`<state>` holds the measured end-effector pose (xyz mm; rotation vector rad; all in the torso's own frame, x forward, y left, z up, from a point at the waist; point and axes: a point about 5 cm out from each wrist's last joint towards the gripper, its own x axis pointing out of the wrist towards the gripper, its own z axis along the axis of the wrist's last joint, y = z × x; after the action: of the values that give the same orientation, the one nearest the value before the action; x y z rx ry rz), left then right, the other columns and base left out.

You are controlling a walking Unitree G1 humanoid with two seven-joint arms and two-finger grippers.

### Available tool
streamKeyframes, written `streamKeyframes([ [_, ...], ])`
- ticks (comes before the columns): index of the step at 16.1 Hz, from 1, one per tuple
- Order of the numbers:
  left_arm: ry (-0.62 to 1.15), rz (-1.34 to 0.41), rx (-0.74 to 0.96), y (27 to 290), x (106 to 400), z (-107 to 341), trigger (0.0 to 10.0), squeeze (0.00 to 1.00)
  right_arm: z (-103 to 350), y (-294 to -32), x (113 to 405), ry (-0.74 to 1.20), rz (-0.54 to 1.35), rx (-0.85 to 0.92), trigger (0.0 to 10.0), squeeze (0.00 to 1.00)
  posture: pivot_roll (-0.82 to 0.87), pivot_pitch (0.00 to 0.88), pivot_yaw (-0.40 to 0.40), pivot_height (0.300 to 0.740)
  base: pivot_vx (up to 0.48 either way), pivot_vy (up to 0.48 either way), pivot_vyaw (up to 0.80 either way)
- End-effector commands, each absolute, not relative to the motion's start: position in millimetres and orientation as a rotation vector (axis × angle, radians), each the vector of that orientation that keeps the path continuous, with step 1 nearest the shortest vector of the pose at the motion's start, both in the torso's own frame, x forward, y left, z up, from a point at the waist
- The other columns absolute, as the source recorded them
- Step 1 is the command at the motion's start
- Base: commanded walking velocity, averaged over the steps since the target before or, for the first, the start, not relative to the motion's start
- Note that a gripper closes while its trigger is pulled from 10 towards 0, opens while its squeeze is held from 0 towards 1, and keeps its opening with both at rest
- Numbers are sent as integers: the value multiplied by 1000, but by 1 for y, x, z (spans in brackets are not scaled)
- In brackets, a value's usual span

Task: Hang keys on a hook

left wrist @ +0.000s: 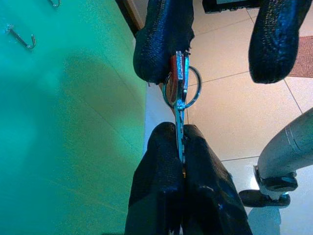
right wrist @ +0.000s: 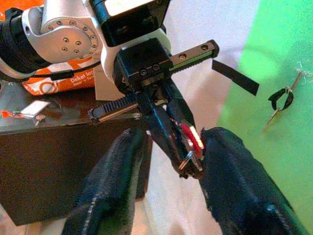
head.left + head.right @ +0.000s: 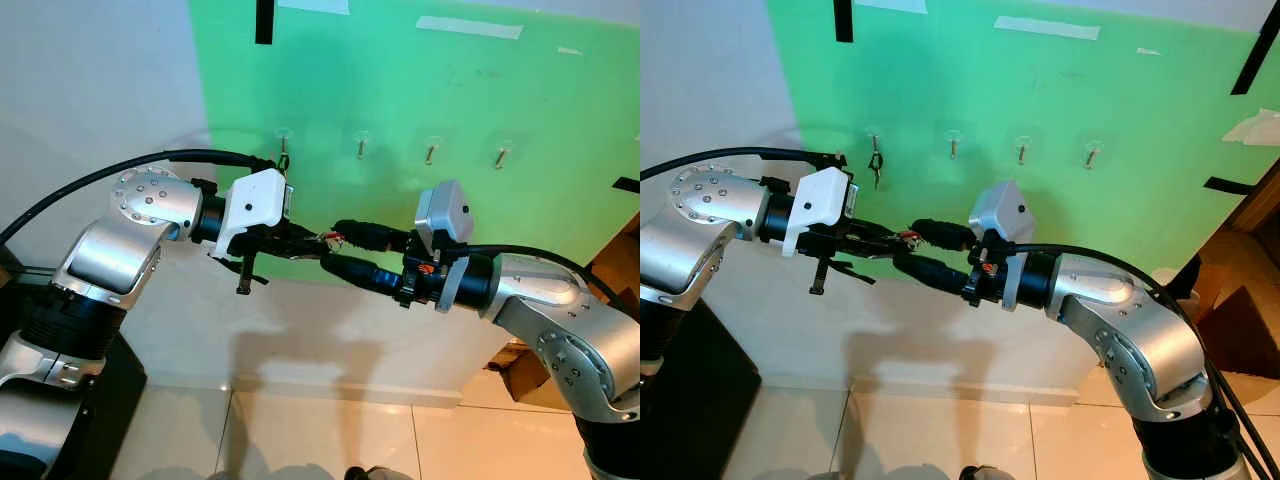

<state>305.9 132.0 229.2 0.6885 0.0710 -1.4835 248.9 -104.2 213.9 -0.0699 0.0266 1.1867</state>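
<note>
Left claw (image 1: 181, 161) clamped on keys (image 1: 180, 85), held mid-air before the green wall (image 3: 420, 90); right claw (image 2: 171, 161) spread wide around them, one finger (image 2: 230, 166) touching the ring, well below the row of hooks (image 3: 360, 147), leftmost already loaded

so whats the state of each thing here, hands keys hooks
left hand: shut on the keys
keys: held in mid-air between both hands, not yet hung
right hand: open, fingers either side of the keys
leftmost hook: already holds something dark
other three hooks: bare
</note>
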Motion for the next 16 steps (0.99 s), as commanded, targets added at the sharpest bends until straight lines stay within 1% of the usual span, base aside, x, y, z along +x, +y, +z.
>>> streamKeyframes([
  [1,39,-1501,750,126,305,238,10000,0,219,-102,250,15,1208,-75,0,0,-40,0,-65,740,0,0,0],
  [9,-6,-1522,774,118,305,245,10000,0,217,-103,255,28,1196,-95,0,0,-37,0,-70,740,0,0,0],
  [16,-39,-1493,772,117,308,249,10000,0,216,-102,255,32,1209,-107,0,0,-37,0,-72,740,0,0,0],
])
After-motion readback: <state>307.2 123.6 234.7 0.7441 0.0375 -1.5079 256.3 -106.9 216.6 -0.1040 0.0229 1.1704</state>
